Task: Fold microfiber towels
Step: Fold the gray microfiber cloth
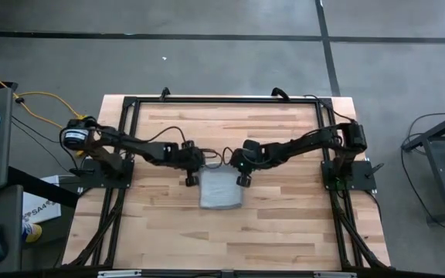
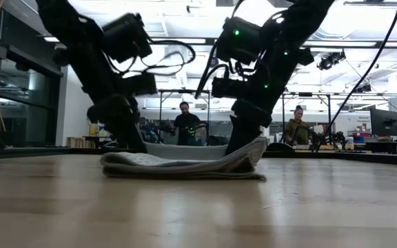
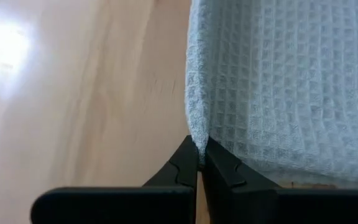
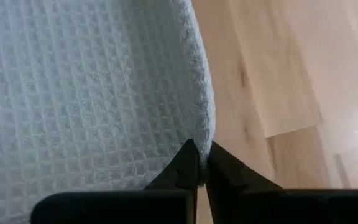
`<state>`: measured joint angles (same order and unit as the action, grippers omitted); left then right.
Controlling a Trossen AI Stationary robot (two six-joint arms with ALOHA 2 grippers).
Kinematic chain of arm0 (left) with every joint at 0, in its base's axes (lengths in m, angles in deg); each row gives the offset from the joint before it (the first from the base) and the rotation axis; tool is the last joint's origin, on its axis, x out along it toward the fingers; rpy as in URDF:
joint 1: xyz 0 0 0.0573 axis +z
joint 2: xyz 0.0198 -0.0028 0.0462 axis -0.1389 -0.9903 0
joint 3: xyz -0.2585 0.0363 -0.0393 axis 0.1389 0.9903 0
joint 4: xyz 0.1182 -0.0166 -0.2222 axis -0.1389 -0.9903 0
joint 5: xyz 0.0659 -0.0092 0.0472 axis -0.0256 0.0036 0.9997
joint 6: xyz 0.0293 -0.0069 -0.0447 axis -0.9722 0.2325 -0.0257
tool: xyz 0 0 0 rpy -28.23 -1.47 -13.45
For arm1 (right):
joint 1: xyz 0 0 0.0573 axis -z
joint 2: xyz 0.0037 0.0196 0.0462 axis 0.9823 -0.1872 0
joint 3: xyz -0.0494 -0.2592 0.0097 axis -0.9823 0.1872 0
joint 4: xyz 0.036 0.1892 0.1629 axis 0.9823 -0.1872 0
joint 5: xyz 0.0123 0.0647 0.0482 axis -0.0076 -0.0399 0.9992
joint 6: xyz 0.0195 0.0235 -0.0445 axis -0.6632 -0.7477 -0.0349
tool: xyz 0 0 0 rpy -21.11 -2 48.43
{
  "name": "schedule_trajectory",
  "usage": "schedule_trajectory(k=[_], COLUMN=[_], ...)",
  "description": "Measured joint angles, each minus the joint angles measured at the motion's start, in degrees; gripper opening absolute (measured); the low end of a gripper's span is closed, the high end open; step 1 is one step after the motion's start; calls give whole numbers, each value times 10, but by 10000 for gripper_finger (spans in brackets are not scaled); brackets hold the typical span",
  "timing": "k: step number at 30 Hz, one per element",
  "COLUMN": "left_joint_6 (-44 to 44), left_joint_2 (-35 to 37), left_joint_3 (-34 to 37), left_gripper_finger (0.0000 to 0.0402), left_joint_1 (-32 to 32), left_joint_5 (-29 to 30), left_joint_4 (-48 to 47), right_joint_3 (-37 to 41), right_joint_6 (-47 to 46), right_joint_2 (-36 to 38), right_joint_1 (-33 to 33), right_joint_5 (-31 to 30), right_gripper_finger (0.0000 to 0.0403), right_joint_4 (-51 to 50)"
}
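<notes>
The pale grey-blue waffle-textured microfiber towel (image 1: 222, 189) lies near the middle of the light wooden butcher-block table (image 1: 284, 224), already doubled into a compact rectangle with stacked layers visible from table height (image 2: 185, 165). At the towel's far edge, the left gripper (image 1: 191, 179) stands at one corner and the right gripper (image 1: 243, 179) at the other. Each wrist view shows the dark fingers pressed together with a thin edge of the cloth pinched between the tips, the left (image 3: 199, 163) on its corner and the right (image 4: 202, 167) on the opposite one. From the low view the whole far edge is lifted slightly off the stack while the rest stays flat. The bite on each corner looks shallow, so the likely risk is the fabric slipping out of one pair of tips mid-fold, leaving the towel skewed. If only the top layer is caught, pulling could also peel the stack apart rather than carry it over. Uneven travel between the two arms would twist the edge.
</notes>
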<state>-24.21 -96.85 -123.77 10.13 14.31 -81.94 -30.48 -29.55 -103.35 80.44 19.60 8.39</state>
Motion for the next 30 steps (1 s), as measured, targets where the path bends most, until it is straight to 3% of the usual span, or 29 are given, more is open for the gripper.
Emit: schedule_trajectory(k=[14, 25, 30], left_joint_6=[14, 68, 68], left_joint_2=[9, 10, 10], left_joint_3=[-1, -1, -1], left_gripper_finger=[1, 1, 1], left_joint_1=[-148, -240, -284], left_joint_5=[188, 257, 280], left_joint_4=[-12, -6, 20], right_joint_3=[0, 0, 0], right_joint_6=[-3, -29, -30], right_joint_2=[0, 0, 0], right_joint_1=[-114, -216, -253], right_joint_5=[-170, -273, -281], right_gripper_finger=[5, 5, 5], right_joint_4=[-3, -3, -4])
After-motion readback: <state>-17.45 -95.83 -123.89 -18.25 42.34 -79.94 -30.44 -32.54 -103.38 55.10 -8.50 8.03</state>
